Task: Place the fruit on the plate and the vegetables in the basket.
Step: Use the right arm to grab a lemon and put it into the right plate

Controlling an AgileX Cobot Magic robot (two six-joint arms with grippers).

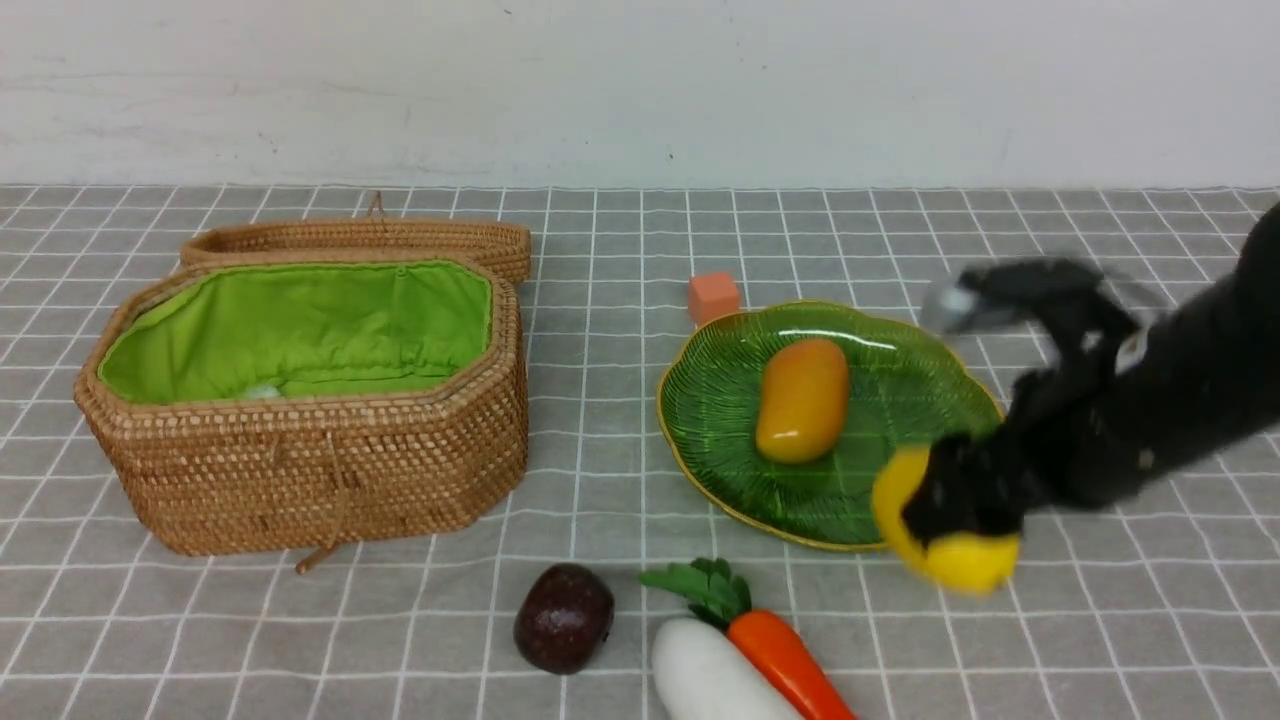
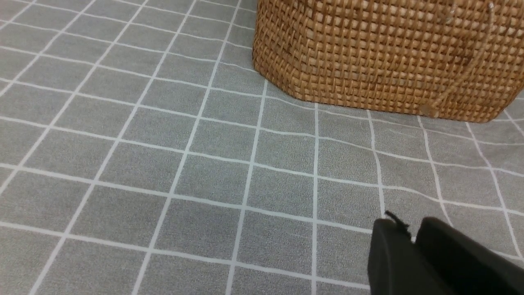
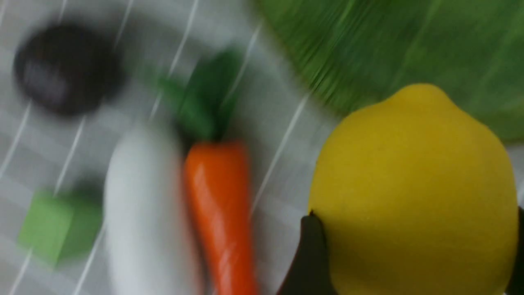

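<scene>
Lemon (image 1: 962,562) clamped in my right gripper (image 1: 955,505), at the near-right rim of the plate (image 1: 900,380); mango (image 1: 802,400) lies on it. Fruit step in hand. Next, I judge: carry inward, lower, release gently against rolling. Left gripper (image 2: 413,246) jaws together, empty, near basket (image 2: 380,53)

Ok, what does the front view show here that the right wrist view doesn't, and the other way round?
Front only: the wicker basket with its lid behind it, the mango lying on the green plate, and an orange-pink cube. Right wrist only: a green cube near the radish. Both: the lemon gripped in the right claw, the radish, the carrot, the dark round fruit and the plate.
</scene>
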